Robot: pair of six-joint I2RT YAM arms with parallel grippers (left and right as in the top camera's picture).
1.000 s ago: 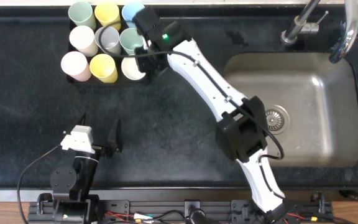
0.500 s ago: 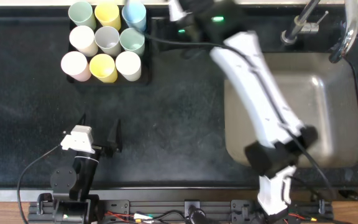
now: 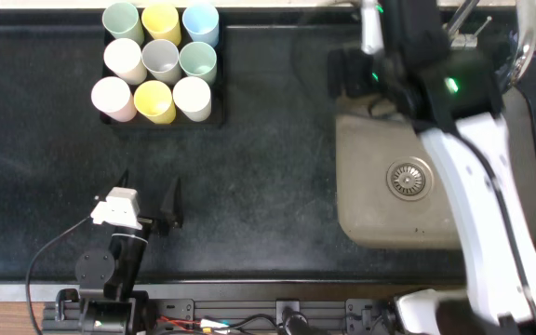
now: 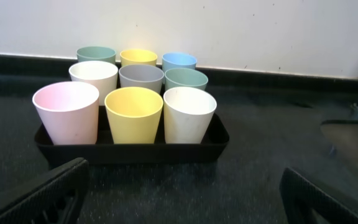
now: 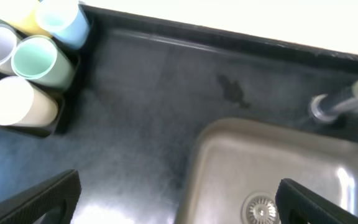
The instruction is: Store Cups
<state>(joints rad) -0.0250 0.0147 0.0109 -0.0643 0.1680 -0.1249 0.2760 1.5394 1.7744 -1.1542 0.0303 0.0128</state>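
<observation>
nine cups [image 3: 161, 60], smooth, tapered, matte pastels (pink, yellow, cream, grey, green, blue), stand upright, mouths up, 3x3 in a low black rectangular tray [image 4: 129, 154] at the far left of the worktop [image 3: 268, 186], by the wall. worktop is dark, speckled, stone-like. to the right is a brushed steel sink [image 3: 375, 214] w/ round drain [image 3: 409, 177] and a metal faucet [image 5: 344, 99] behind. left gripper [image 4: 185, 202] sits low, facing the tray, well apart from it, jaws wide, empty. right gripper [image 5: 182, 205] hangs over the sink's tray-side edge, jaws wide, holding nothing. right arm covers part of the sink.
</observation>
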